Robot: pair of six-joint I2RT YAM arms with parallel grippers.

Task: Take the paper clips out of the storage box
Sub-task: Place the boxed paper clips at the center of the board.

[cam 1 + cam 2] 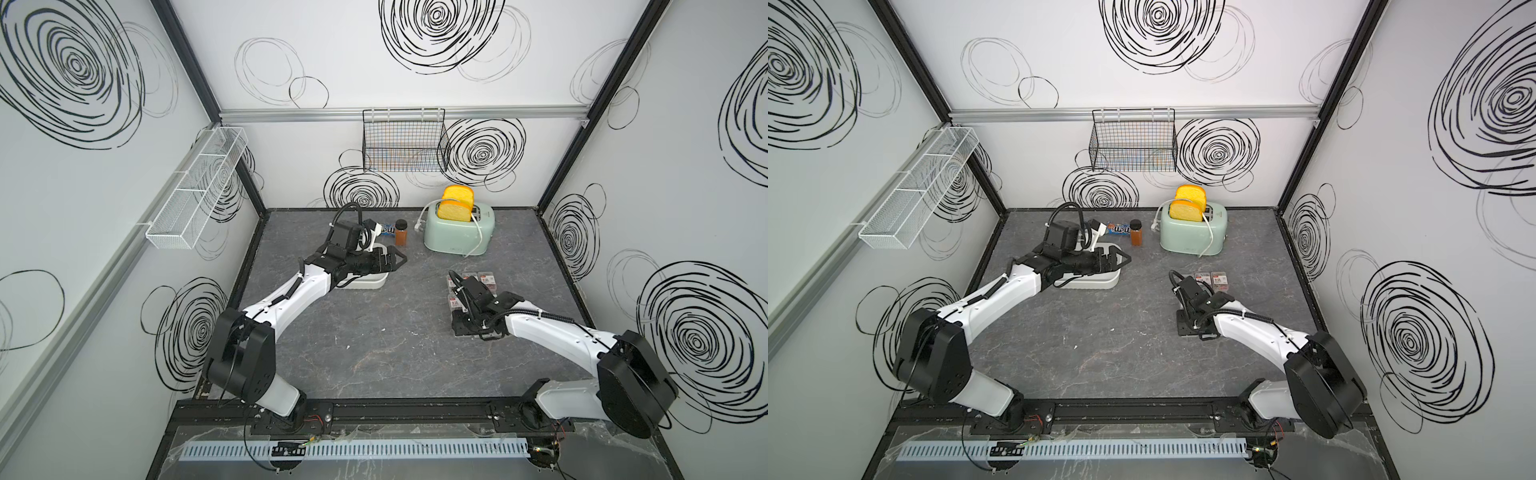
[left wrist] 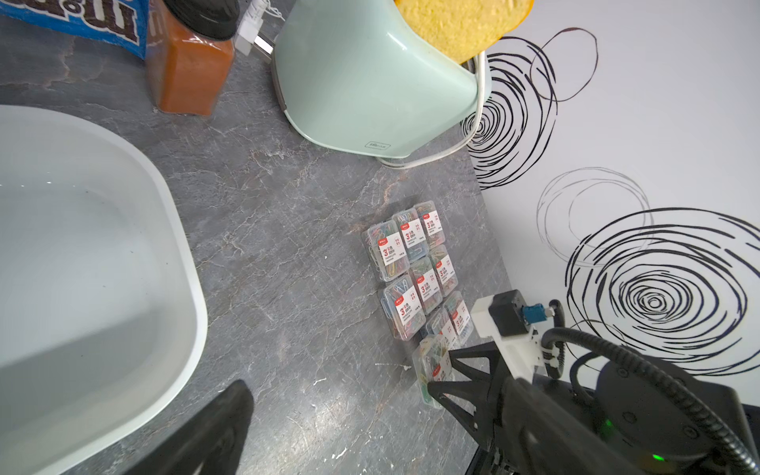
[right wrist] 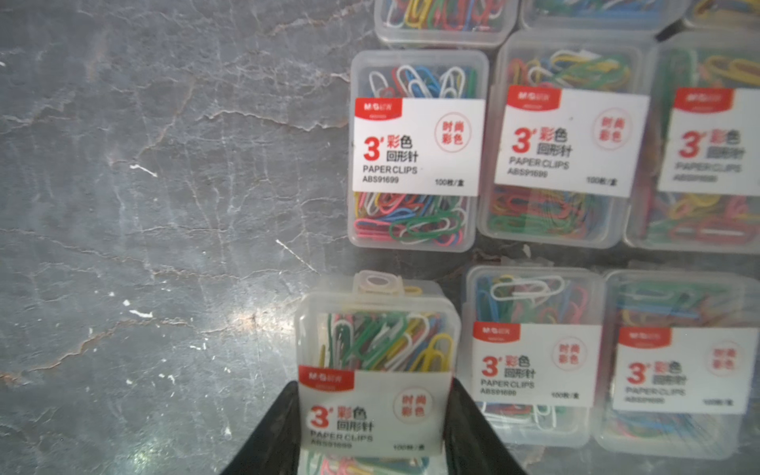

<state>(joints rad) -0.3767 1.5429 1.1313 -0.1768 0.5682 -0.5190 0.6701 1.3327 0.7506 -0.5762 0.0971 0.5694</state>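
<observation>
Several clear cases of paper clips (image 2: pixel 411 263) lie in a tight grid on the grey table near the right wall, also seen in both top views (image 1: pixel 484 277) (image 1: pixel 1217 279). My right gripper (image 3: pixel 372 395) is shut on one more case (image 3: pixel 376 349) at the grid's front left corner; its black fingers (image 2: pixel 464 362) press the case's two sides. The white storage box (image 1: pixel 370 284) (image 1: pixel 1096 284) sits at the left rear, and what shows of its inside (image 2: pixel 82 255) is bare. Over the box's right end hangs my left gripper (image 1: pixel 399 260) (image 1: pixel 1121 259), open and holding nothing.
A mint toaster (image 1: pixel 457 232) with yellow bread slices stands at the back, its white cord trailing down the front. A brown spice jar (image 1: pixel 401 237) and a blue candy packet (image 1: pixel 1119 228) sit behind the box. A white wire rack (image 1: pixel 195 187) and a black wire basket (image 1: pixel 405 141) hang on the walls.
</observation>
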